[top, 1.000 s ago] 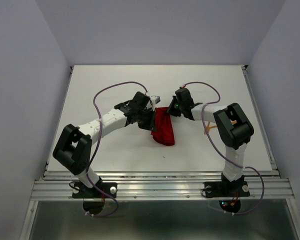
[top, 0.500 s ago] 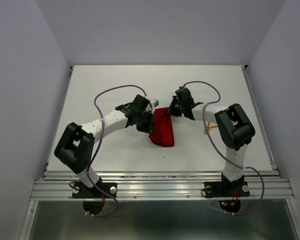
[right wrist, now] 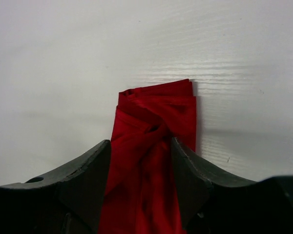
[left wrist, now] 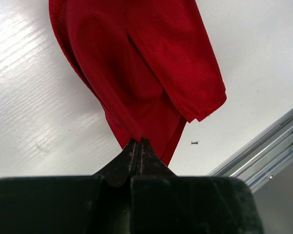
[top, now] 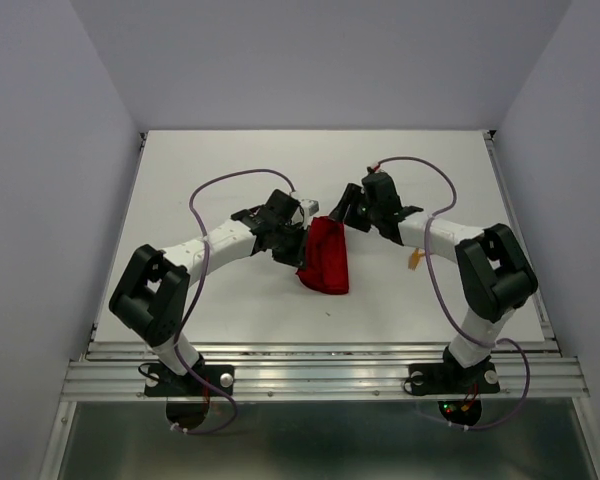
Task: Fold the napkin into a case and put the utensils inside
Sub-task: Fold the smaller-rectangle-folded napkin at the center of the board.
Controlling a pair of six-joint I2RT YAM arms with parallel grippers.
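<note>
- I am watching the left gripper (left wrist: 138,145) clenching an edge of the red napkin (left wrist: 146,73).
- The right gripper (right wrist: 140,146) is standing released, jaws straddling the napkin.
- The napkin is lying bunched mid-table (top: 230,170), with the orange utensils (top: 414,259) near its right.

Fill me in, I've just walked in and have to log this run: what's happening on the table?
A two-armed robot is working on a red napkin in the middle of the white table. The left gripper is shut on one end of it. The right gripper straddles the other, bunched end with its jaws open, not pinching the cloth. The orange utensils lie on the table to the right of the napkin in the top view, not yet inside.
</note>
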